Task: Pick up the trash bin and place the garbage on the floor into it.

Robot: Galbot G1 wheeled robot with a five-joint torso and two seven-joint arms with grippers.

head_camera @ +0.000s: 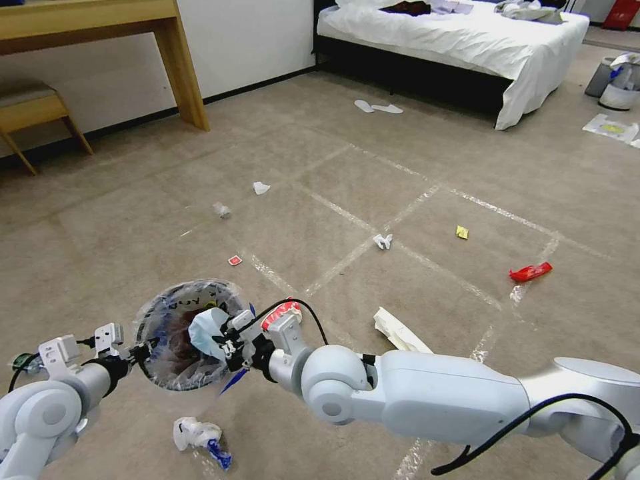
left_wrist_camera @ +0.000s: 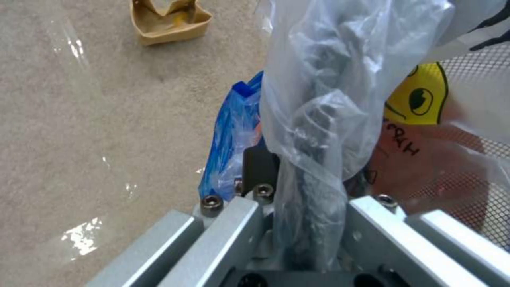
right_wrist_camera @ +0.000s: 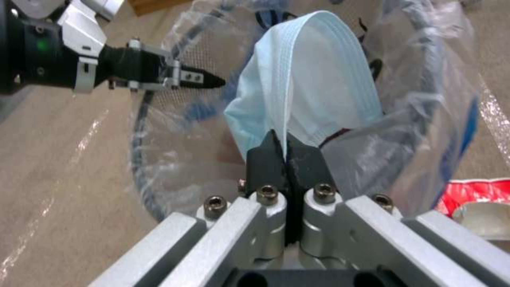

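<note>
Meanwhile, our left gripper (head_camera: pixel 143 351) is clamped on the rim of the trash bin (head_camera: pixel 172 328), holding it above the floor (head_camera: pixel 333 220). Our right gripper (right_wrist_camera: pixel 287 153) pinches a pale blue mask (right_wrist_camera: pixel 310 91) over the bin's bag-lined mouth. Garbage lies scattered across the carpet: a red wrapper (head_camera: pixel 531 271), crumpled tissues (head_camera: pixel 382 241).

Beige short-pile carpet floor (head_camera: pixel 320 167) crossed by grid of shiny clear tape strips (head_camera: pixel 360 247). White wall (head_camera: pixel 247 40) with dark baseboard at back. Light wooden counter (head_camera: pixel 100 27) against wall, low wooden stool (head_camera: pixel 33 110) beneath. Black-framed bed with white sheets (head_camera: pixel 460 40) at far right. Even indoor light.
</note>
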